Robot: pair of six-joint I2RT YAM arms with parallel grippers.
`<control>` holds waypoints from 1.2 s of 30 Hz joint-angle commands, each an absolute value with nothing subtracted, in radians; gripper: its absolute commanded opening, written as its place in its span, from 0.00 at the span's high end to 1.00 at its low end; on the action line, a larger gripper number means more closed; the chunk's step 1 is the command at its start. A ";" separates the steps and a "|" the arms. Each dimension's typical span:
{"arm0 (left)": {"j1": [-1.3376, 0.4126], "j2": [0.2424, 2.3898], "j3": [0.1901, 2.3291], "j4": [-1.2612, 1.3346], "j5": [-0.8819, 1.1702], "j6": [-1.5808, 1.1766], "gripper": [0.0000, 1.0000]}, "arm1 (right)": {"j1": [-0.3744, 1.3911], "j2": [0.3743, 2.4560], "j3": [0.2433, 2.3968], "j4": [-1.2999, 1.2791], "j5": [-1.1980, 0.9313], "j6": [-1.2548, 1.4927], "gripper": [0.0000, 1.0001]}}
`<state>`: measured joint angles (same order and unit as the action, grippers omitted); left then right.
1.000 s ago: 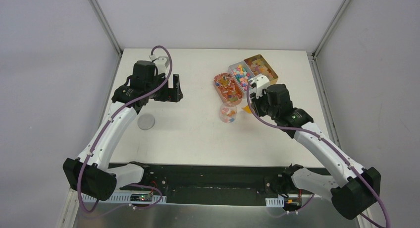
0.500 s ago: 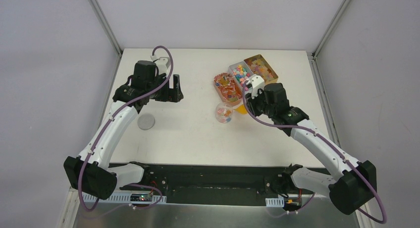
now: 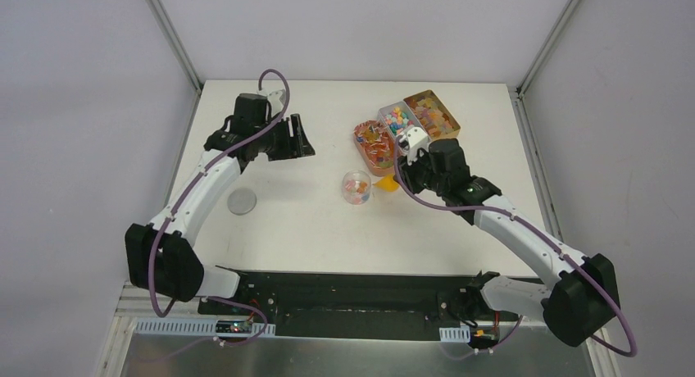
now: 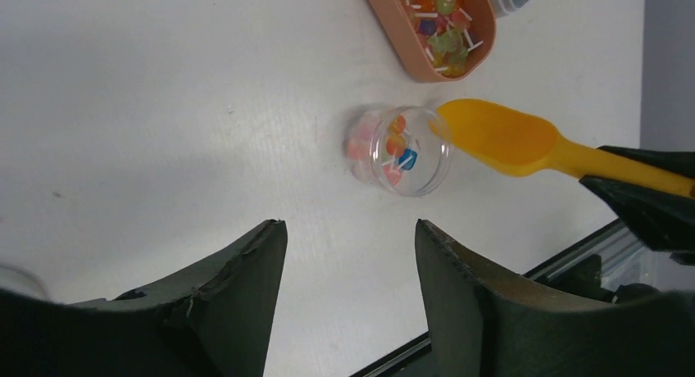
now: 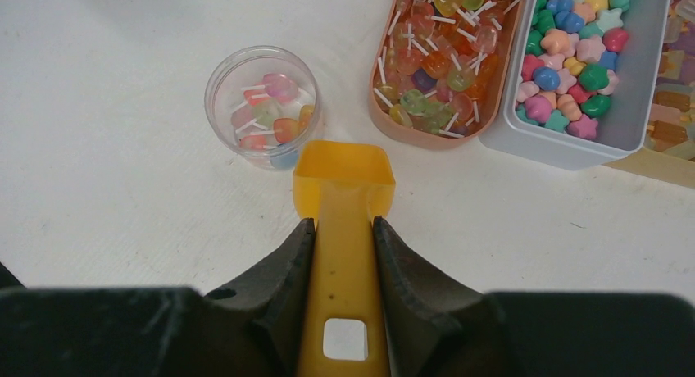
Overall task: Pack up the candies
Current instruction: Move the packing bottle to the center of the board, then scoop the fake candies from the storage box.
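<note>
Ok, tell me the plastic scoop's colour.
The plastic scoop is orange-yellow; right wrist view shows it best.

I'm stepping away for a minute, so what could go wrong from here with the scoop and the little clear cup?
1. The scoop, clamped in the right gripper, has its tip right at the cup, which nothing holds; a push could slide or tip it and spill the candies inside.
2. The left gripper hangs open short of the cup; a clumsy approach might knock it over.
</note>
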<state>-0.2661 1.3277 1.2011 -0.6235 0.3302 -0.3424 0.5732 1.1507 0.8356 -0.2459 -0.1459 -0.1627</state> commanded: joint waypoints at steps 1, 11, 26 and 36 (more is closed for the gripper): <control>-0.256 1.416 1.233 -0.404 0.401 -0.507 0.41 | 0.563 1.167 0.932 -0.171 -0.114 -0.147 1.00; -0.256 1.771 1.440 -0.205 0.384 -0.576 0.48 | 0.533 1.313 1.099 -0.202 -0.059 -0.200 1.00; -0.265 2.229 1.716 -0.030 0.460 -0.740 0.59 | 0.526 1.492 1.250 -0.360 0.039 -0.317 1.00; -0.288 2.359 1.802 0.027 0.530 -0.798 0.60 | 0.528 1.586 1.220 -0.310 0.011 -0.325 1.00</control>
<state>-0.2707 2.3409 1.7512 -0.0669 0.4793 -0.7513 0.5316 1.5524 1.2232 -0.3412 0.0189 -0.3172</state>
